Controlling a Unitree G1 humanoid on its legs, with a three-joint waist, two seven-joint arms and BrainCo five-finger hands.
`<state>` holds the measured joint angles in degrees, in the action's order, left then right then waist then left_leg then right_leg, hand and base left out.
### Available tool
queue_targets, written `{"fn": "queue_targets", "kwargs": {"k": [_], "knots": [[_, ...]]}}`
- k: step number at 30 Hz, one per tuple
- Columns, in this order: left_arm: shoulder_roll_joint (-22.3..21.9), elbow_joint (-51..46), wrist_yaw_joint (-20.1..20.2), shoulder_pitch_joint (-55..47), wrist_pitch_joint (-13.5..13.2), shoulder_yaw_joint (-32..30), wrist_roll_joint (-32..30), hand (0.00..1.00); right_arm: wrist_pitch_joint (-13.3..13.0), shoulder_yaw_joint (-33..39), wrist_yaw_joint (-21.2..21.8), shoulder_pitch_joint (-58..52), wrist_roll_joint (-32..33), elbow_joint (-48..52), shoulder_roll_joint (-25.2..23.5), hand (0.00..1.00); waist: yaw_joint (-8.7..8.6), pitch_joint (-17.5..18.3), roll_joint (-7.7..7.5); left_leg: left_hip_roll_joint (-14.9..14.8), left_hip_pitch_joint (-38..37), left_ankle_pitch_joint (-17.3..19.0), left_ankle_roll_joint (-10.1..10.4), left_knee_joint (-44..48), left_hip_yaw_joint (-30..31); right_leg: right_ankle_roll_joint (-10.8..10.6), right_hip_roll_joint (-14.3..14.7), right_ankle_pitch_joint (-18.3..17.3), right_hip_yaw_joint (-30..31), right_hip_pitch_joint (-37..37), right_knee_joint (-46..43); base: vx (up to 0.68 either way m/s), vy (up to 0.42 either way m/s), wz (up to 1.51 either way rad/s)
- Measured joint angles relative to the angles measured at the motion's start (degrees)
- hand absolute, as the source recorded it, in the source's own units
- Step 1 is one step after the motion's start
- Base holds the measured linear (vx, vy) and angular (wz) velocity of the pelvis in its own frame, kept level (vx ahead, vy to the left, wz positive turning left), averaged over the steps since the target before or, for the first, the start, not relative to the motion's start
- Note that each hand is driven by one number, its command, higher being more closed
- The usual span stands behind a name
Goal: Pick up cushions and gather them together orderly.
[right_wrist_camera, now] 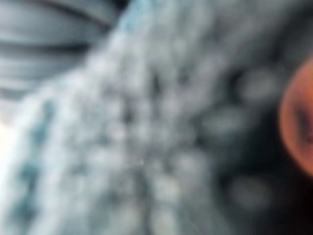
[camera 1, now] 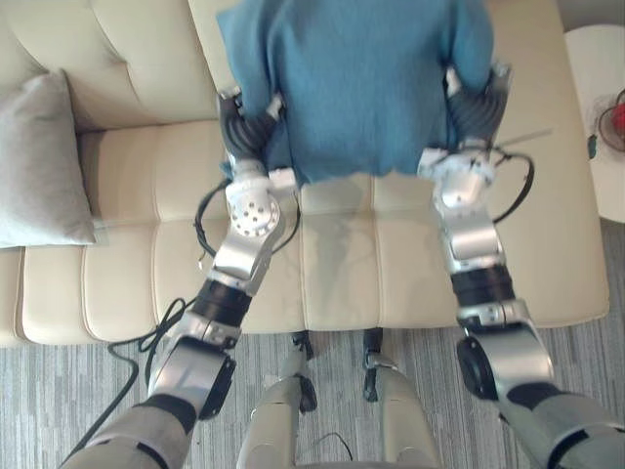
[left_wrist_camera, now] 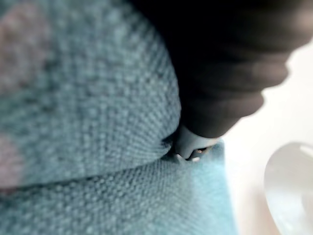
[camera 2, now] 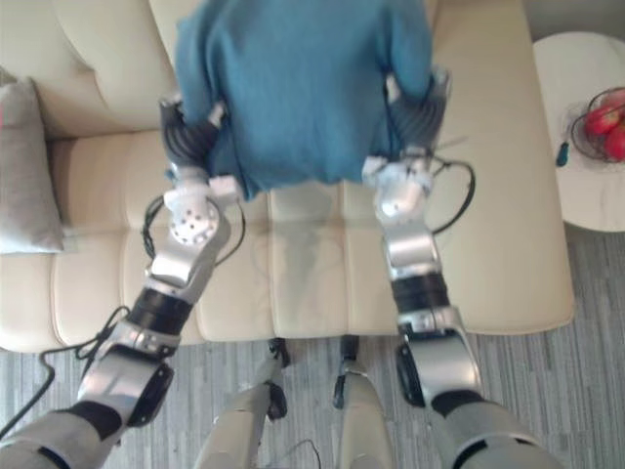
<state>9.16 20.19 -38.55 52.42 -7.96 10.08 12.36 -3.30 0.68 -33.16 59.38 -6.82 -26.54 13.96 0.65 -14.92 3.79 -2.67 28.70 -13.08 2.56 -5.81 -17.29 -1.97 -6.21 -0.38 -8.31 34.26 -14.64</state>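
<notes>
A blue knitted cushion [camera 1: 361, 88] hangs above the seat of the cream sofa [camera 1: 342, 254], carried between my two hands. My left hand [camera 1: 249, 122] presses against its left edge and my right hand [camera 1: 477, 103] against its right edge; their dark ribbed covers and pale fingertips show beside the fabric. In the left wrist view the blue weave [left_wrist_camera: 88, 122] lies right against the dark cover [left_wrist_camera: 230, 63]. The right wrist view has the same weave [right_wrist_camera: 137, 147] very close. A grey cushion [camera 1: 39, 166] leans upright at the sofa's left end, apart from both hands.
A round white side table [camera 2: 586, 195] stands to the right of the sofa with a wire bowl of red fruit [camera 2: 604, 122] on it. Grey carpet [camera 1: 59, 391] runs along the sofa's front edge.
</notes>
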Motion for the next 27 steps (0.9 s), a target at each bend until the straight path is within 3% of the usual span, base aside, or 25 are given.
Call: {"fn": "queue_targets", "kwargs": {"k": [3, 5, 10, 13, 17, 20, 22, 27], "knots": [[-1.03, 6.74, -1.33, 6.82, 0.07, -1.97, 0.09, 0.0, 0.75, 1.8, -0.7, 8.21, 0.4, -9.35, 0.38, 0.0, 0.22, -1.42, 0.34, -0.2, 2.44, -0.72, 0.72, -0.01, 0.98, 0.34, 0.06, 0.24, -0.77, 2.04, 0.03, 0.0, 0.008, 0.12], [-0.98, 14.43, 0.06, 13.68, 2.03, -4.54, 0.62, 0.0, 2.35, 3.81, 1.61, 13.76, 5.33, -16.74, -0.04, 0.0, 0.37, -4.22, 0.44, -0.44, 3.86, -2.09, 1.66, -0.02, 2.15, 0.76, 0.19, 0.67, -1.6, 2.88, 0.47, 0.02, 0.005, 0.12], [-1.03, 22.61, 4.8, 16.82, 4.79, -7.07, 1.21, 0.0, 3.92, 5.24, 4.77, 15.09, 11.56, -22.22, -0.38, 0.0, 0.51, -5.2, 0.41, -1.59, 7.62, -2.83, 2.48, -0.03, 2.2, 1.46, 1.12, 1.33, -2.43, 6.25, 0.89, 0.03, -0.004, 0.0], [-2.13, 25.71, 7.33, 16.32, 5.82, -9.35, 1.46, 0.0, 3.87, 4.69, 6.72, 15.13, 11.99, -22.22, -0.2, 0.0, 0.37, -7.28, 0.38, -2.16, 8.51, -2.78, 2.53, -0.05, 1.87, 1.86, 1.58, 1.59, -2.23, 7.55, 0.52, 0.02, -0.013, -0.12], [-5.3, 26.53, 9.9, 12.1, 5.7, -11.28, 3.59, 0.0, 3.87, 3.5, 8.0, 12.75, 11.99, -22.29, -0.46, 0.0, -0.07, -8.2, 0.36, -2.37, 9.33, -2.68, 2.61, -0.05, 0.6, 1.89, 1.6, 1.61, -2.24, 8.64, -0.03, 0.01, -0.01, -0.04], [-7.44, 26.51, 11.04, 7.6, 3.21, -11.39, 3.58, 0.0, 3.41, 3.6, 8.41, 8.91, 11.99, -22.29, -1.14, 0.0, -0.01, -8.2, 0.37, -2.38, 8.95, -2.69, 2.6, -0.04, 0.49, 2.22, 1.48, 1.3, -2.59, 8.62, -1.08, 0.01, -0.006, 0.03], [-6.72, 26.46, 11.75, 6.0, 2.57, -11.45, 3.58, 0.0, 2.84, 3.66, 8.72, 6.87, 11.98, -22.24, -1.56, 0.0, -0.01, -8.2, 0.36, -2.47, 8.36, -1.78, 3.01, -0.05, 0.15, 2.39, 1.28, 0.67, -2.76, 8.51, -2.19, 0.01, -0.01, 0.03], [-3.99, 25.11, 14.15, 1.25, 2.14, -13.93, 3.62, 0.0, 0.94, 3.99, 10.9, -0.13, 11.91, -18.31, -2.02, 0.0, -0.09, -8.19, 0.33, -2.94, 6.81, -0.08, 1.35, -0.03, -3.94, 2.66, 0.73, -0.23, -2.63, 8.01, -3.75, 0.0, -0.005, 0.01]]}}
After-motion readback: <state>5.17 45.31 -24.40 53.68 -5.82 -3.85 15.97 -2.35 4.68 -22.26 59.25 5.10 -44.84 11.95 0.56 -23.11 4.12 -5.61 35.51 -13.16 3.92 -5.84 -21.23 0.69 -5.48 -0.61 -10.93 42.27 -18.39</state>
